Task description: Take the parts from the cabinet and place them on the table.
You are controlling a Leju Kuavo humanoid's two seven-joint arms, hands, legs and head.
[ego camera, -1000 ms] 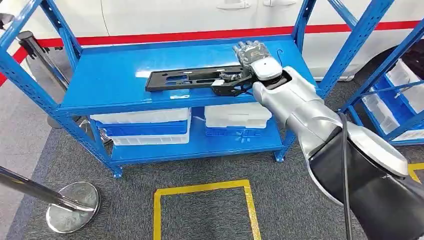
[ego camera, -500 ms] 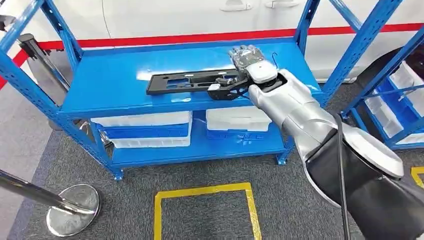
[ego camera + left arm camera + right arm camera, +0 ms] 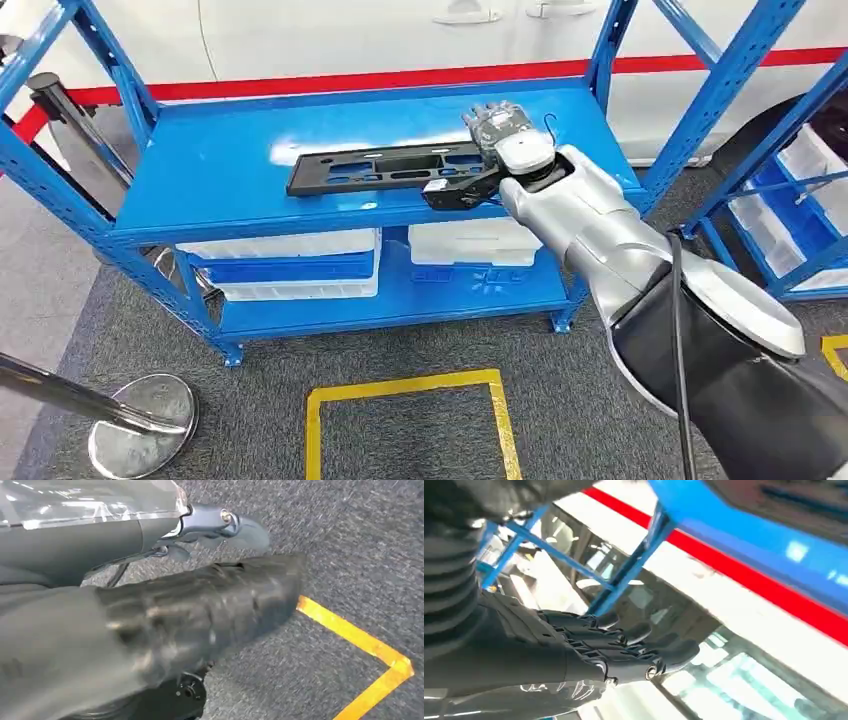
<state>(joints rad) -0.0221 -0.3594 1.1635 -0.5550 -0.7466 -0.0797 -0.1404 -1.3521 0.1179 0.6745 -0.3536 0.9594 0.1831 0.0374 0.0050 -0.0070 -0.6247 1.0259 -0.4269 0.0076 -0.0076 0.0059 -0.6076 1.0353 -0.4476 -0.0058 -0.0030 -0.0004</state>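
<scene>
Right robot hand (image 3: 503, 128) above black part (image 3: 385, 167), blue shelf (image 3: 220, 160)

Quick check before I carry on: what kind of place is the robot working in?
Probably a car factory or workshop parts area: blue steel shelving holding a long black part, white bins below, a white car body behind, yellow floor marking.

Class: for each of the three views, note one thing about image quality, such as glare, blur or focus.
Head view: sharp overall, with a white glare patch on the blue shelf top behind the black part. Left wrist view: the dark foreground is smeared by blur, while the yellow floor line is clearer. Right wrist view: soft background, bright washed-out areas; the right hand is crisper.
</scene>
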